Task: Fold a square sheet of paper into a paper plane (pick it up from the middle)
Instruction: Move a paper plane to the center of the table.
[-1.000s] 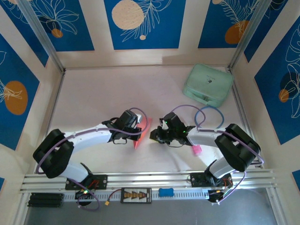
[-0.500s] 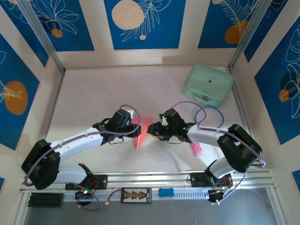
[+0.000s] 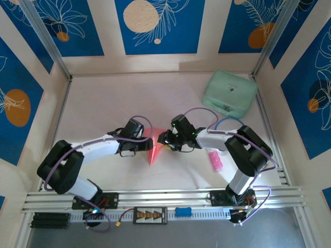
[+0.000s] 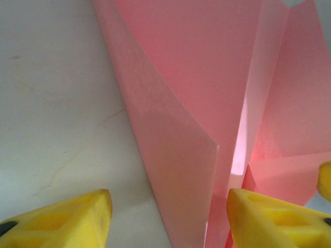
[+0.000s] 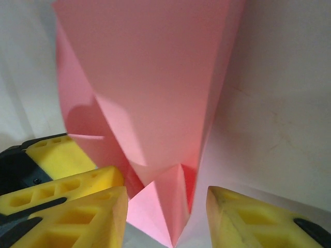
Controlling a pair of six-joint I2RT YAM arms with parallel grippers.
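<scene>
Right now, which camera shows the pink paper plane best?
The top camera. It shows part of the paper plane, a long pointed shape. Both wrist cameras are too close: they catch just parts of its folds, cut off at the edges.

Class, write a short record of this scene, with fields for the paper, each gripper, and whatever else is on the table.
Paper: folded pink paper, a pointed shape with raised flaps, mid-table between the two grippers
Left arm: left gripper, jaws open, a raised flap of the paper between them
Right arm: right gripper, jaws open, a folded corner of the paper between them
Other things: mint-green case at the far right; small bright-pink object beside the right arm
Surface: pale table
</scene>
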